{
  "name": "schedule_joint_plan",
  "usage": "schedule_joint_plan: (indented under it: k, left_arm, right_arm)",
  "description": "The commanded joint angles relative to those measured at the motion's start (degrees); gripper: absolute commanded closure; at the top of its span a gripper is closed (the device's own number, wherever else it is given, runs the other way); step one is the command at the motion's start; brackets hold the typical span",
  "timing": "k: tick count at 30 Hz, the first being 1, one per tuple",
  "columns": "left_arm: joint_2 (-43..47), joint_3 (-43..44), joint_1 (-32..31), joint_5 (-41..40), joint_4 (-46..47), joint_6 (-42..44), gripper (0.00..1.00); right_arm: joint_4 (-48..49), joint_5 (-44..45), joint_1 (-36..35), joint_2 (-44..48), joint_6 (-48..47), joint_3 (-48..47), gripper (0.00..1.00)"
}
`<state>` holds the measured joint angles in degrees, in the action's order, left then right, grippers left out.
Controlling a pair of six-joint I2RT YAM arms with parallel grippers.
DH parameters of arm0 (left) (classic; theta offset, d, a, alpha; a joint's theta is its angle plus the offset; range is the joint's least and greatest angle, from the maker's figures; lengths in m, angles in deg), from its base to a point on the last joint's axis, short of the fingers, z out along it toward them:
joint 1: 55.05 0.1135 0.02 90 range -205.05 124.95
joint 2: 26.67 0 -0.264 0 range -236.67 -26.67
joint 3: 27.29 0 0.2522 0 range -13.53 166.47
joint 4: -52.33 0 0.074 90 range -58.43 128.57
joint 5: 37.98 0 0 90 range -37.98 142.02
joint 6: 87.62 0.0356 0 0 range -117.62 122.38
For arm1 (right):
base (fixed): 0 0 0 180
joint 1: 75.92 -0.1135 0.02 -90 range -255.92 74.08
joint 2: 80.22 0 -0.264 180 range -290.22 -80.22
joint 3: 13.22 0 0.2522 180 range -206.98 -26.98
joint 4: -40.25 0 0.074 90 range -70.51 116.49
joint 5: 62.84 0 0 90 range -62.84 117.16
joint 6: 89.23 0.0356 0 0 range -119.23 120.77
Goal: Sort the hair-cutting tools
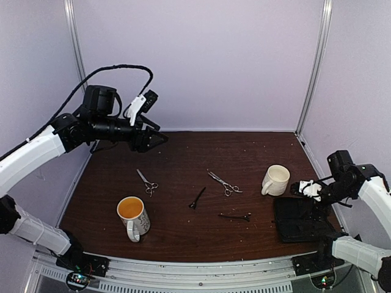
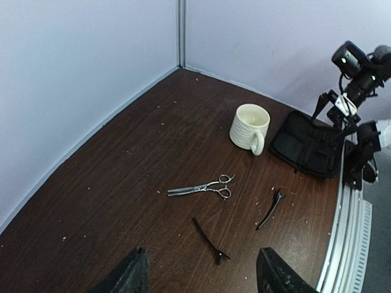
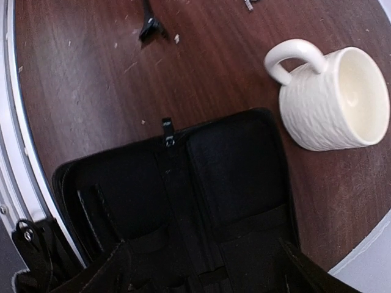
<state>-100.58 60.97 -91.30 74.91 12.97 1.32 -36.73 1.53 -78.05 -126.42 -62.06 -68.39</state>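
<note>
– Silver metal, slim, with ring handles: that's the left scissors (image 1: 147,182) and the right scissors (image 1: 224,183). And the other two?
– Thin and black: a slanted clip (image 1: 197,198) and a level clip (image 1: 236,215). All four lie flat on the brown table (image 1: 183,152), around its middle, between the orange-lined mug (image 1: 132,215) and the white mug (image 1: 276,180).
– Where are the claws?
– The left gripper (image 1: 157,139) hangs high over the far left of the table, well apart from every tool. Its wrist view shows the fingers (image 2: 131,274) spread wide with nothing between them. The right gripper (image 3: 204,265) sits low over the open black case (image 3: 232,171), just right of the white mug, its fingers also wide apart and holding nothing. The level clip is the tool nearest it, off to its left.
– Which way do they point?
– Both scissors run diagonally, blade tips toward the far left, rings toward the near right. The slanted clip runs from far right to near left. The level clip lies across the table, left to right.
</note>
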Motion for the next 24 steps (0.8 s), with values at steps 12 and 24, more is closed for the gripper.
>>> schedule_joint_plan:
  k: [12,24]
  left_arm:
    - [-16.7,-2.7,-16.8,-12.2,-16.7,1.3,0.59]
    - [-17.8,-9.4,-16.8,-23.2,-15.8,-1.0,0.48]
  right_arm:
    - [10.7,12.0,-9.4,-7.5,-6.0,8.2,0.26]
    - [19.3,16.6,-20.9,-14.9,-2.3,9.7,0.18]
